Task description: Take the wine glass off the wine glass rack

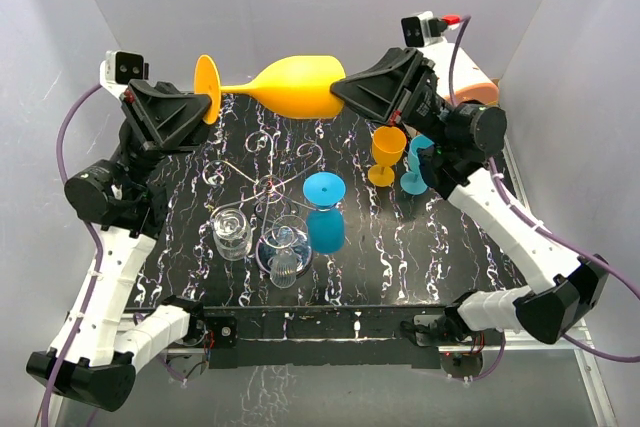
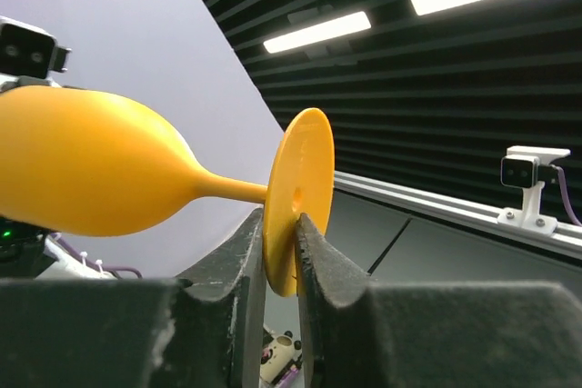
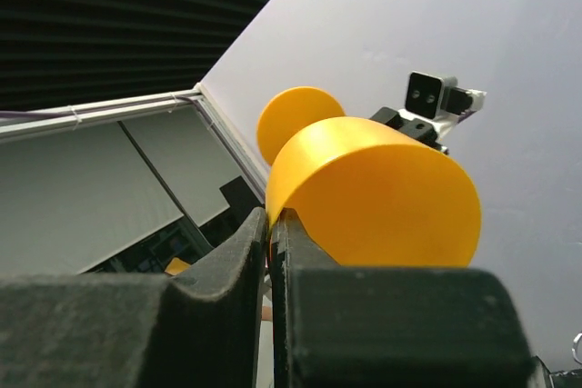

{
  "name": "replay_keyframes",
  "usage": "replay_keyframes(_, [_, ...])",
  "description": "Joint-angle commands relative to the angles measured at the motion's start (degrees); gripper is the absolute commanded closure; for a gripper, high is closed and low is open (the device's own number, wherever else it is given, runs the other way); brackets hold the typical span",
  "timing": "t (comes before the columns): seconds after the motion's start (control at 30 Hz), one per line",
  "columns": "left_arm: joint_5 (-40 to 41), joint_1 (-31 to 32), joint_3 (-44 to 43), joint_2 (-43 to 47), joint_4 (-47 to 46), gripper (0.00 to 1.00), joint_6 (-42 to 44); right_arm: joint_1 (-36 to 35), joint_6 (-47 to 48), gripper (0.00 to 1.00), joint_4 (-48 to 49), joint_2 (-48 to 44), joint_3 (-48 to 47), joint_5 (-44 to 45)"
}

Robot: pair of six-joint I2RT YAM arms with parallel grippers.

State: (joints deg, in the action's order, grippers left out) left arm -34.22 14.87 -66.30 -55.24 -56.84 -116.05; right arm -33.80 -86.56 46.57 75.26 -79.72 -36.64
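Note:
A large yellow wine glass (image 1: 290, 85) hangs on its side high over the back of the table, held at both ends. My left gripper (image 1: 212, 97) is shut on its round foot, which shows clamped between the fingers in the left wrist view (image 2: 305, 161). My right gripper (image 1: 338, 92) is shut on the rim of its bowl, which fills the right wrist view (image 3: 382, 188). The silver wire wine glass rack (image 1: 270, 185) stands below on the table's middle, apart from the yellow glass.
A clear glass (image 1: 232, 232) and another clear glass (image 1: 285, 252) sit at the rack's near side. A blue glass (image 1: 325, 212) stands upside down beside it. A small orange glass (image 1: 387, 154) and a teal glass (image 1: 415, 167) stand at the right. White walls enclose the table.

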Motion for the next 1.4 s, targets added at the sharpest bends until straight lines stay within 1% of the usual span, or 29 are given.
replay_keyframes(0.0, [-1.27,-0.11,1.1,0.54,3.82,0.78,3.59,-1.0,-0.97,1.0,4.76,-4.89,0.96,1.74])
replay_keyframes(0.1, [-1.37,-0.17,1.96,2.59,8.51,0.49,6.82,-1.0,1.09,1.0,3.08,-7.35,2.47,2.93])
replay_keyframes(0.13, [-1.38,-0.16,2.35,3.33,10.38,0.37,7.89,-1.0,2.54,1.0,1.17,-8.42,2.75,3.14])
replay_keyframes(0.17, [-1.54,-0.14,2.66,4.11,12.19,0.2,8.95,-1.0,5.25,1.0,-1.69,-9.56,2.92,3.7])
replay_keyframes(0.23, [-1.75,-0.15,3.2,5.52,15.91,0.04,11.12,-1.0,10.6,1.0,-8.81,-12.45,2.91,5.11])
replay_keyframes(0.27, [-1.93,-0.17,3.35,6.13,17.47,0.02,12.21,-0.99,14.26,1.0,-13.16,-14.14,2.8,6.47])
replay_keyframes(0.33, [-2.29,-0.13,3.46,7.13,20.78,0.01,14.47,-1.0,22.87,1.0,-24.21,-18.71,2.07,11.54])
replay_keyframes(0.4, [-2.58,-0.15,3.27,8.08,24.21,0.01,17.01,-1.0,31.68,1.0,-36.42,-23.05,0.53,18.91])
replay_keyframes(0.43, [-2.68,-0.16,2.95,8.58,26.23,0.01,18.34,-1.0,35.59,1.0,-44.76,-24.87,-0.14,24.37])
replay_keyframes(0.5, [-2.85,-0.16,1.85,9.2,30.06,0.01,21.16,-1.0,42.07,1.0,-56.64,-28.39,-1.76,35.58])
replay_keyframes(0.6, [-3.23,-0.11,-2.29,9.13,40.8,0.01,27.76,-0.96,48.91,1.0,-73.41,-31.53,-4.97,52.76])
replay_keyframes(0.67, [-2.95,-0.12,-6.59,8.54,48.96,0.01,34.61,-1.0,52.99,1.0,-81.34,-33.06,-5.77,60.15])
replay_keyframes(0.73, [-2.27,-0.13,-10.61,7.84,56.02,0.01,39.75,-1.0,56.7,1.0,-88.03,-34.26,-5.98,65.02])
replay_keyframes(0.83, [-1.34,-0.18,-15.24,6.9,63.29,0.01,45.16,-0.98,59.21,1.0,-98.44,-34.85,-7.26,72.1])
replay_keyframes(0.9, [-1.13,-0.16,-16.4,6.5,65.69,0.01,47.14,-1.0,59.64,1.0,-104.71,-34.39,-8.74,75.66])
replay_keyframes(0.97, [-1.09,-0.17,-16.74,6.39,66.87,0.01,48.14,-1.0,58.17,1.0,-111.29,-32.94,-11.31,78.43])
replay_keyframes(1.07, [-0.95,-0.22,-16.75,6.44,68.14,0.01,49.04,-1.0,55.3,1.0,-119.24,-30.16,-13.14,79.46])
replay_keyframes(1.2, [-0.6,-0.17,-16.8,6.73,69.96,0.01,50.08,-1.0,53.74,1.0,-124.18,-27.57,-11.72,75.85])
replay_keyframes(1.37, [0.23,-0.11,-17.62,7.1,72.34,0.01,51.16,-1.0,50.73,1.0,-124.32,-22.89,-4.48,74.65])
